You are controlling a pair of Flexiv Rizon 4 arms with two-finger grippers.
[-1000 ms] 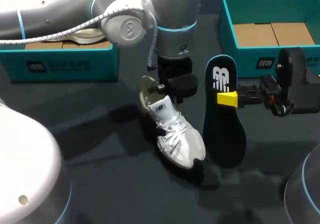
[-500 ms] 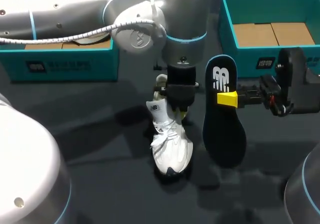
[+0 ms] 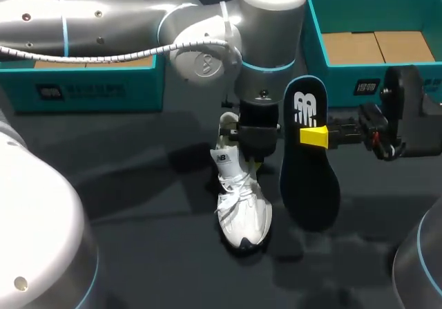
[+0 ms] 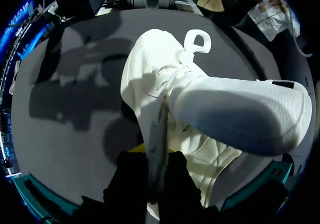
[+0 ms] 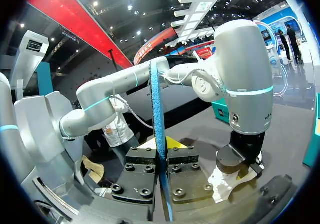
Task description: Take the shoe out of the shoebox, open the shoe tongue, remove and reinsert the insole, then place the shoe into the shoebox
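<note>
Because the shoe (image 3: 242,205) is a soft knit-and-mesh trainer, I judge it light, with an upper that gives under pressure. Only the sole and the heel collar look firm enough to take a grip. The left gripper (image 3: 257,146) takes it there: in the left wrist view its fingers are closed on the collar wall, one inside the opening and one outside. A hold this narrow lets the toe swing, so the shoe may pivot if it is moved fast.

The insole (image 3: 309,178) looks thin, flexible and nearly weightless, likely to bow or flap. The right gripper (image 3: 314,137) pinches it mid-length at one edge, fingers closed on it. In the right wrist view it stands edge-on between the closed finger blocks. Feeding it back in would call for leading with the toe end, since the middle will buckle if pushed.

The shoe is white with white laces, a heel pull loop and a small dark tag on the tongue. It sits near the middle of the tabletop (image 3: 138,184), heel raised and toe towards the near edge. The insole hangs just beside it, dark with a white logo at the heel; whether its toe end touches the tabletop I cannot tell. The left shoebox (image 3: 90,88) and right shoebox (image 3: 318,67), both teal, stand along the far edge.
</note>
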